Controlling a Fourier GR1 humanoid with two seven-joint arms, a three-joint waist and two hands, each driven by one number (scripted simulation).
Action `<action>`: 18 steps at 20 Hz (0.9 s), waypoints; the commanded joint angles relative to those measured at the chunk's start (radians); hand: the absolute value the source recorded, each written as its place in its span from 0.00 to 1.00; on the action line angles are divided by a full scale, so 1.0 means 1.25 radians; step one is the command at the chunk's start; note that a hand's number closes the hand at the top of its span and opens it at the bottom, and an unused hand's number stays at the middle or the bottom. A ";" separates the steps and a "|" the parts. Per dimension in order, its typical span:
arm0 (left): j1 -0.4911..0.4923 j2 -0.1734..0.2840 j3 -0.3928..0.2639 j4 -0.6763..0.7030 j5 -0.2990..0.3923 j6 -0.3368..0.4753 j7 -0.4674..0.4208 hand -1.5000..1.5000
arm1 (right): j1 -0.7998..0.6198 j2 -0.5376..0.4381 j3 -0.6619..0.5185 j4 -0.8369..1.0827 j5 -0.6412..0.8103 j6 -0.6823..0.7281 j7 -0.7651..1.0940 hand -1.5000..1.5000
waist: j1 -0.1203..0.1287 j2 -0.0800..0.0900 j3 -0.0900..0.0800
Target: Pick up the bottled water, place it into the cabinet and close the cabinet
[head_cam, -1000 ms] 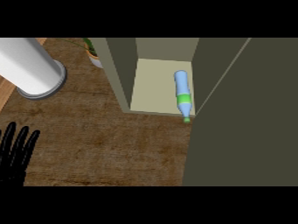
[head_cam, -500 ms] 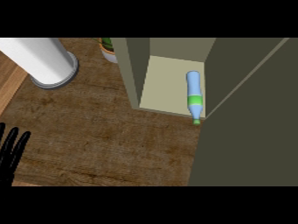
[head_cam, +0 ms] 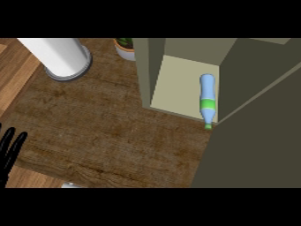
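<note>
A pale blue water bottle (head_cam: 207, 98) with a green band and green cap lies on its side on the cream floor of the olive cabinet (head_cam: 178, 88), its cap poking past the front edge. The cabinet's door (head_cam: 263, 132) stands swung across the right half of the view, beside the opening. My left hand (head_cam: 1, 154) rests open at the lower left edge, fingers straight and pointing up, far from the bottle. My right hand does not show.
A tall white cylinder (head_cam: 61, 55) stands on the brown counter (head_cam: 114, 132) at the upper left. A small potted plant (head_cam: 126, 46) sits just left of the cabinet's side wall. Lighter wood flooring shows along the left edge.
The whole scene has slid right in the view. The left hand sits closer to the left edge. The bottle lies as it did in the cabinet.
</note>
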 commanded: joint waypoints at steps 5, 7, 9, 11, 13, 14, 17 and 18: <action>-0.012 0.024 0.016 0.007 0.009 -0.027 0.012 0.00 | -0.169 -0.037 0.097 -0.015 0.035 0.074 0.099 1.00 | 0.030 0.001 -0.005; -0.007 0.025 0.020 0.008 0.017 -0.029 0.013 0.00 | -0.190 -0.024 0.094 -0.012 0.023 0.058 0.115 1.00 | 0.030 0.001 -0.005; -0.006 0.030 0.024 0.014 0.016 -0.033 0.014 0.00 | -0.211 -0.025 0.094 -0.001 0.020 0.057 0.135 1.00 | 0.031 0.001 -0.006; -0.008 0.034 0.030 0.021 0.023 -0.039 0.016 0.00 | -0.234 -0.030 0.098 0.004 0.020 0.062 0.155 1.00 | 0.028 0.000 -0.008; -0.013 0.038 0.032 0.017 0.022 -0.042 0.018 0.00 | -0.264 -0.028 0.096 0.010 0.014 0.064 0.171 1.00 | 0.030 0.001 -0.007; -0.015 0.036 0.035 0.017 0.031 -0.043 0.019 0.00 | -0.277 -0.022 0.103 0.015 0.010 0.063 0.178 1.00 | 0.026 0.000 -0.007; -0.014 0.039 0.038 0.026 0.033 -0.053 0.019 0.00 | -0.303 -0.002 0.095 0.018 -0.008 0.049 0.197 1.00 | 0.021 0.003 -0.008; -0.011 0.042 0.042 0.027 0.037 -0.054 0.021 0.00 | -0.313 0.006 0.095 0.025 -0.011 0.048 0.198 1.00 | 0.026 0.003 -0.007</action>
